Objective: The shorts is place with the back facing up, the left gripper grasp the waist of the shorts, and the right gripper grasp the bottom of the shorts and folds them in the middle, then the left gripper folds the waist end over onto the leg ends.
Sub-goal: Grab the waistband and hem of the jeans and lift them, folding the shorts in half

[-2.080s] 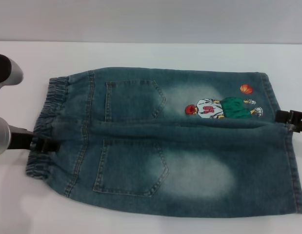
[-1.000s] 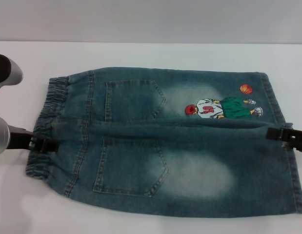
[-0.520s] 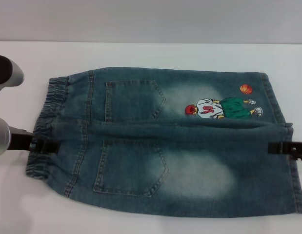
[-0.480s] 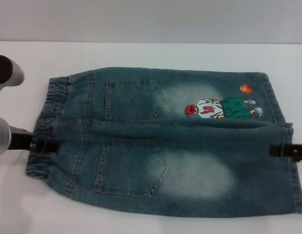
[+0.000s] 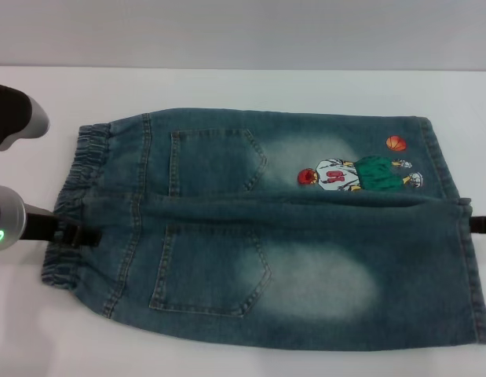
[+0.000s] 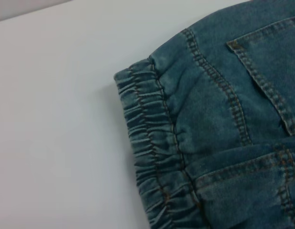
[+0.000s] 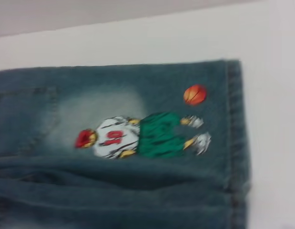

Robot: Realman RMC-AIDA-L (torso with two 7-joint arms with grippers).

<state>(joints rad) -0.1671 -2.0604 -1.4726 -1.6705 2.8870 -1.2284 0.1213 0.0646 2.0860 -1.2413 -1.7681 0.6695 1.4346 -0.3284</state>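
Observation:
The shorts (image 5: 266, 228) lie flat on the white table, back up, both patch pockets showing. The puckered waist (image 5: 74, 196) is at the left and the straight leg ends (image 5: 456, 236) are at the right. A low ridge of denim runs along the middle between the legs. My left gripper (image 5: 84, 233), on the green-lit arm, reaches over the waist's middle. My right gripper (image 5: 481, 224) shows only as a black tip at the right edge, beside the leg ends. The left wrist view shows the waist (image 6: 152, 157). The right wrist view shows the cartoon print (image 7: 137, 136) and the hem (image 7: 235, 124).
White table (image 5: 243, 86) surrounds the shorts on all sides, with a grey wall behind. A grey and black part of the left arm (image 5: 15, 114) hangs over the table's far left, above the waist.
My right gripper moved in over the leg ends, slid toward the near side, then drew back to the right edge. My left gripper edged a little further onto the waist.

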